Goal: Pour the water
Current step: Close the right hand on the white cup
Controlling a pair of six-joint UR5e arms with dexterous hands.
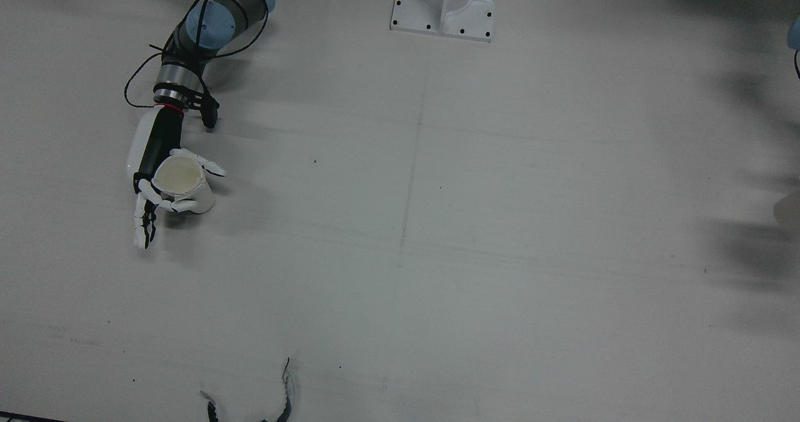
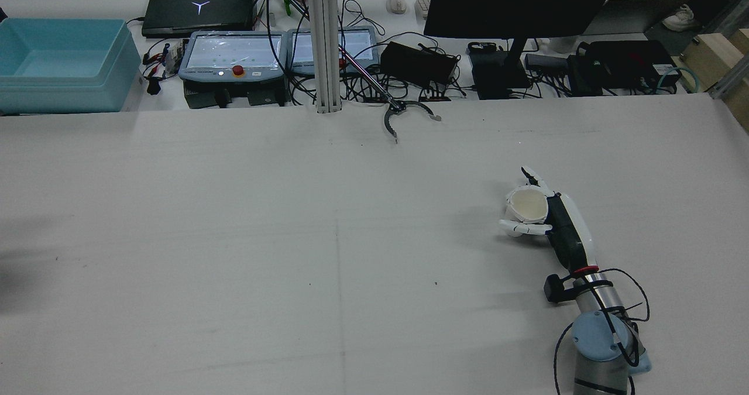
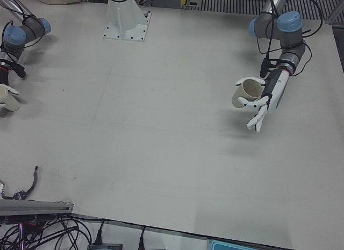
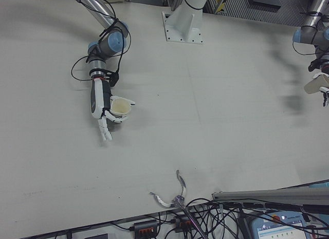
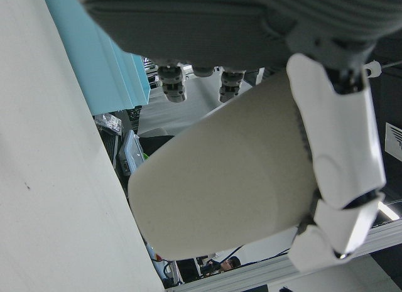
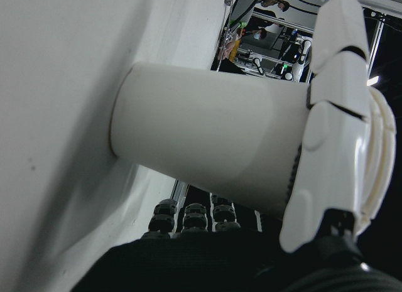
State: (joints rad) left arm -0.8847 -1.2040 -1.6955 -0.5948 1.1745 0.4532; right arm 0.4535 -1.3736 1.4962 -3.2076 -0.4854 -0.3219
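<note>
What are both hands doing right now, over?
Right hand grips cup, resting on table. Left hand holds second cup aloft, upright. Nothing between them.

The left hand (image 3: 262,103) is holding a tan cup (image 3: 246,92) up above the white table (image 3: 161,126). The cup is upright. Another cup (image 3: 7,98) is showing at the far edge.

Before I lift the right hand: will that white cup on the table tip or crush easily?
The white cup looks thin-walled and light, so a hard squeeze from the right hand might dent it. It stands on its narrower base with an open wider mouth, so a sideways nudge could probably tip it.
</note>
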